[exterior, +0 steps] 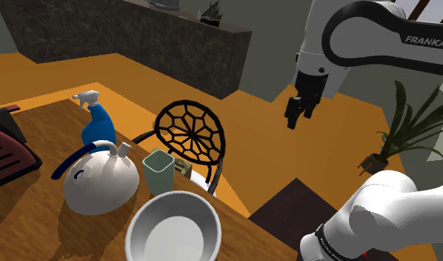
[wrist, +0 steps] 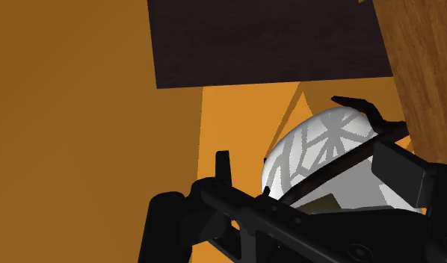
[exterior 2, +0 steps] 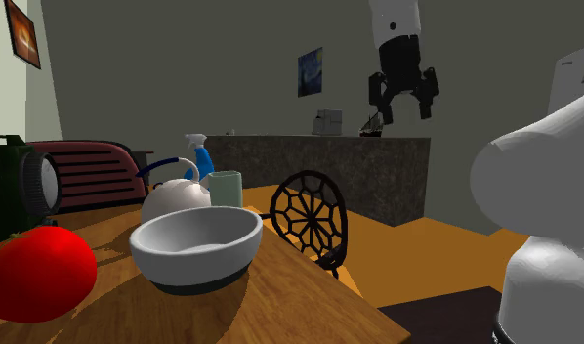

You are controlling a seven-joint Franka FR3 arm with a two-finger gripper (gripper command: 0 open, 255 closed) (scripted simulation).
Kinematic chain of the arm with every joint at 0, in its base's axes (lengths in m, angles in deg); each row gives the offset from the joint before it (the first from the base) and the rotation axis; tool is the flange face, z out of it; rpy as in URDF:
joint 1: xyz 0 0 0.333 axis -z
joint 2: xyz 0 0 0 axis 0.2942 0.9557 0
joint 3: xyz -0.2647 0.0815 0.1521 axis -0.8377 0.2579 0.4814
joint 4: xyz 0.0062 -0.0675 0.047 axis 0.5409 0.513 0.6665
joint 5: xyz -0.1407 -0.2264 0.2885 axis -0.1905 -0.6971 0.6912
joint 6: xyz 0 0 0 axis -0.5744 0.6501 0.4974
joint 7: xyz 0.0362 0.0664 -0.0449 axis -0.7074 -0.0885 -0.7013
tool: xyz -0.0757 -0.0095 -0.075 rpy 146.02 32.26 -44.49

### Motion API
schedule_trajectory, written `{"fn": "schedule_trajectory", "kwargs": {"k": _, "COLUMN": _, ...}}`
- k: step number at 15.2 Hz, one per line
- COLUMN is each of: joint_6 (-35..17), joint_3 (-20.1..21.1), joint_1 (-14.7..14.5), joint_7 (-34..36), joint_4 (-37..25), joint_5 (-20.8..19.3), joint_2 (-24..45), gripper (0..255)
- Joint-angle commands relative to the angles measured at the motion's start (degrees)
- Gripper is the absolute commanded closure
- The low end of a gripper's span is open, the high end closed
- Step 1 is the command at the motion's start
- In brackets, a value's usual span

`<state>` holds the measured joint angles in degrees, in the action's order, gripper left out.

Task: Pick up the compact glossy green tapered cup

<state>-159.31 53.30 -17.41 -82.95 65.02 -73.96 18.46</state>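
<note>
- Hanging in the upper right of the shoulder view, the jaws stood apart with nothing between them, well away from the bench point(exterior: 35, 222).
- The pale green cup point(exterior: 158, 170) stood upright in that view's lower middle, near the bench edge. It was just beside the white kettle point(exterior: 101, 182) and behind the bowl point(exterior: 173, 228).
- It looked light, stiff and glossy, so probably slippery, and it narrowed toward the base.
- Gripping across the walls just under the rim, on the side away from the kettle, seemed safest.

Orange floor point(exterior: 261, 130), dark stone counter point(exterior: 138, 52) (model ship point(exterior: 211, 13) on top), grey walls point(exterior 2: 183, 68), black wire chair point(exterior: 190, 133), potted plant point(exterior: 409, 122)
</note>
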Motion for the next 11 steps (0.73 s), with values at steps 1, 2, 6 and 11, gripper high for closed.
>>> {"fn": "schedule_trajectory", "kwargs": {"k": 1, "joint_6": 0.0, "joint_3": 0.0, "joint_1": 0.0, "joint_7": 0.0, "joint_4": 0.0, "joint_5": 0.0, "joint_2": 0.0, "gripper": 0}}
{"fn": "schedule_trajectory", "kwargs": {"k": 2, "joint_6": -1.1, "joint_3": 0.8, "joint_1": -0.5, "joint_7": 0.6, "joint_4": -0.2, "joint_5": 0.8, "joint_2": 1.2, "gripper": 0}}
{"fn": "schedule_trajectory", "kwargs": {"k": 6, "joint_6": -5.7, "joint_3": 3.7, "joint_1": -2.4, "joint_7": 2.9, "joint_4": -1.3, "joint_5": 3.4, "joint_2": 6.6, "gripper": 0}}
{"fn": "schedule_trajectory", "kwargs": {"k": 11, "joint_6": -10.9, "joint_3": 7.5, "joint_1": -4.5, "joint_7": 5.7, "joint_4": -4.1, "joint_5": 5.9, "joint_2": 13.9, "gripper": 0}}
